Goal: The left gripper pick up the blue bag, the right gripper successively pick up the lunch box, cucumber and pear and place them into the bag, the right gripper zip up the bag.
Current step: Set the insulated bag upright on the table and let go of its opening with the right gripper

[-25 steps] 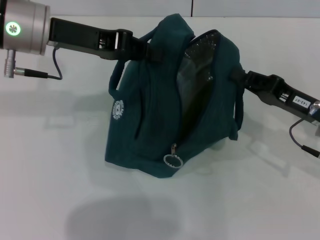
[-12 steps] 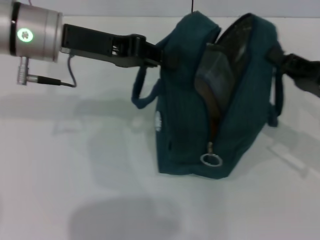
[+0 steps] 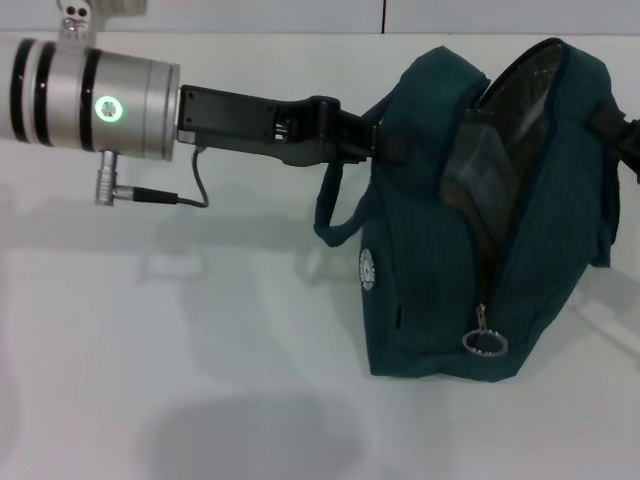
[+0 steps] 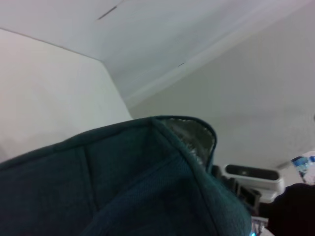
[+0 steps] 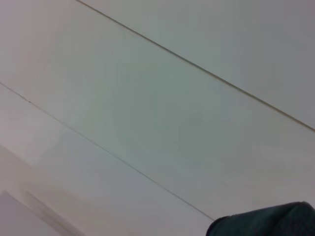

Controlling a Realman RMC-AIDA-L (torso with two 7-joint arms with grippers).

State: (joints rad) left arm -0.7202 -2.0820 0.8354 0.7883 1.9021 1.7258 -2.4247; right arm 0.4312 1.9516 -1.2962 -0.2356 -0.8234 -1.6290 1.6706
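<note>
The blue bag point(image 3: 440, 260) stands upright at the right of the head view, its mouth gaping and the silver lining point(image 3: 520, 130) showing. A ring zipper pull point(image 3: 484, 343) hangs low on its front. My left gripper point(image 3: 372, 146), on the green-lit silver wrist point(image 3: 105, 107), reaches in from the left and is shut on the bag's upper left edge by a loop handle point(image 3: 335, 215). Only a black part of my right gripper point(image 3: 628, 140) shows at the picture's right edge, against the bag's right side. The lower part of the left wrist view is mostly filled by the bag's fabric point(image 4: 123, 182). Lunch box, cucumber and pear are out of view.
A white tabletop point(image 3: 150, 330) spreads out to the left and in front of the bag. The left wrist's cable point(image 3: 170, 195) hangs under the arm. The right wrist view shows pale panels and one corner of the bag point(image 5: 266, 223).
The bag has travelled to the right across the table, carried between both arms. My left arm has come much farther into view, and the right gripper has slid almost out of the picture.
</note>
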